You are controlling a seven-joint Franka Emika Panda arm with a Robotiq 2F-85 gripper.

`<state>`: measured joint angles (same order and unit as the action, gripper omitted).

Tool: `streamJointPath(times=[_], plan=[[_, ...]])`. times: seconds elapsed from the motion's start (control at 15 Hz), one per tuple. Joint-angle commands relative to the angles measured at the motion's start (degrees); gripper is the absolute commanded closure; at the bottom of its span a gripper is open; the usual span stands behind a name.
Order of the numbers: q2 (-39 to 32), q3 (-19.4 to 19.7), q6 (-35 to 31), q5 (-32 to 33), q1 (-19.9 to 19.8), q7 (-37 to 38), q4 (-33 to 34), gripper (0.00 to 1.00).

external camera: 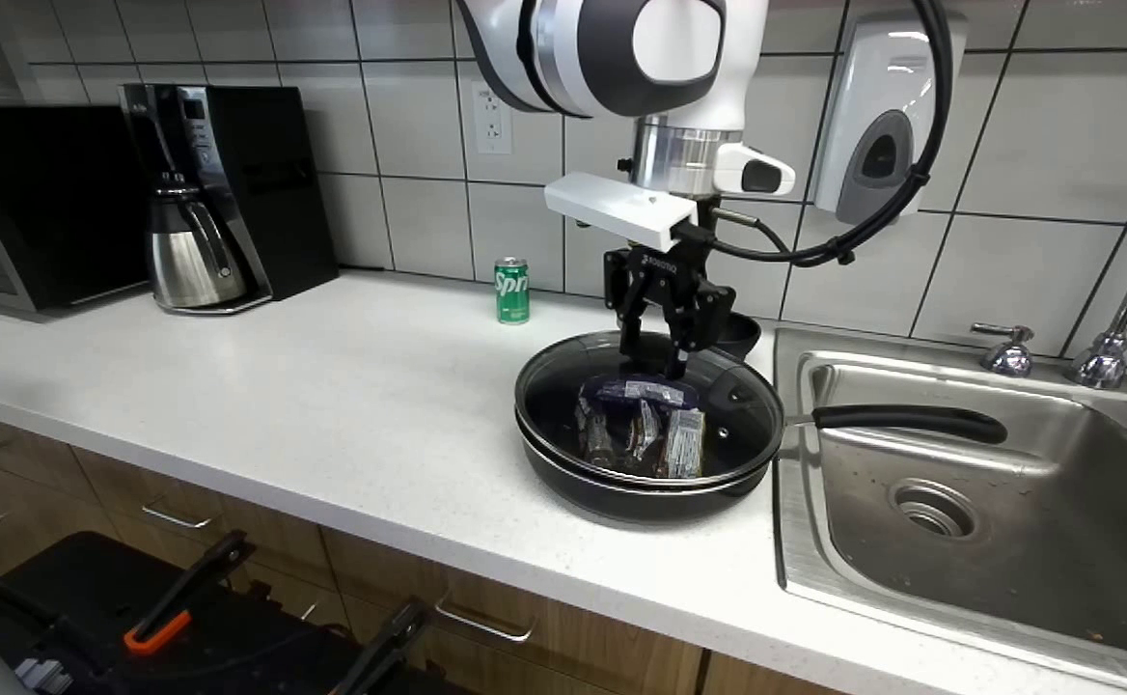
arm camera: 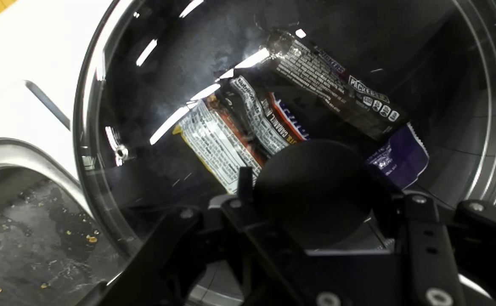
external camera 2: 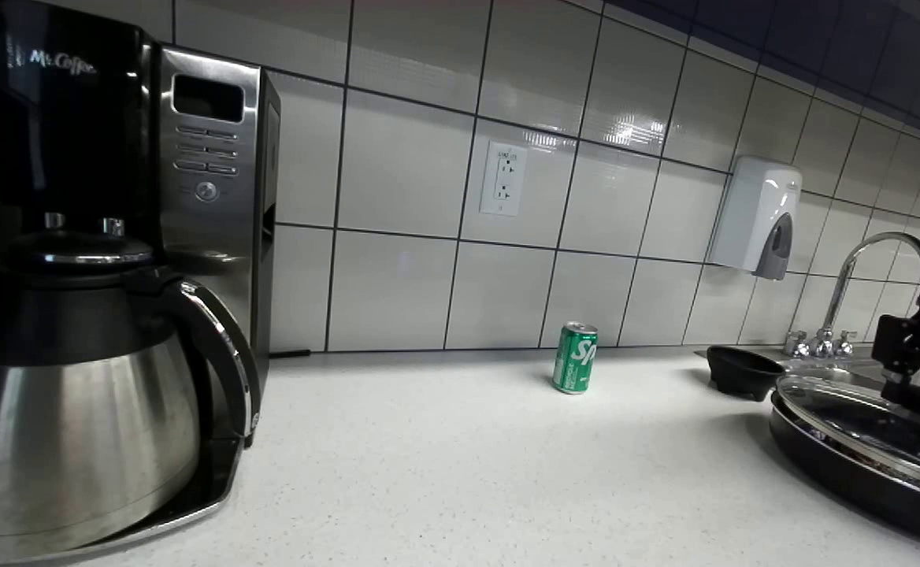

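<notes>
Pinching the round knob [arm camera: 314, 191] from both sides, the gripper [external camera: 653, 357] holds the glass lid [external camera: 732, 415] over the black pan [external camera: 648, 504]. Candy bars [arm camera: 265, 123] lie inside. Covering them looks mostly done; letting go isn't. Whether the lid touches the pan is hard to tell.

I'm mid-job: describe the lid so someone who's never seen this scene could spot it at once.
Start at the steel sink; beside it sits a round black pan, its handle reaching over the sink. The lid is the disc over that pan, its black knob between the jaws. Unlike the opaque pan and the black bowl nearby, it is glass, with candy wrappers showing through.
</notes>
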<state>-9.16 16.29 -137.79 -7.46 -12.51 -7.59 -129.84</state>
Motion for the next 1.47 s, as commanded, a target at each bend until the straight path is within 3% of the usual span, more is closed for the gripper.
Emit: streamJointPath(times=[0.0,0.2,0.27,0.33,0.53,0.8,1.4], plan=[[0.54,-0.83,2.80,0.86,-1.33,1.01,1.95,0.61],[-0.04,-0.88,2.96,0.53,-1.48,0.83,2.08,0.61],[-0.16,-0.91,3.02,0.43,-1.50,0.81,2.12,0.51],[-0.25,-0.92,3.03,0.42,-1.51,0.86,2.20,0.11],[-0.41,-1.01,3.25,0.42,-1.45,0.87,2.77,0.00],[0.55,-1.40,3.20,0.42,-1.14,0.28,3.01,0.00],[10.57,-4.95,-0.63,3.71,2.17,-0.11,-7.02,0.00]])
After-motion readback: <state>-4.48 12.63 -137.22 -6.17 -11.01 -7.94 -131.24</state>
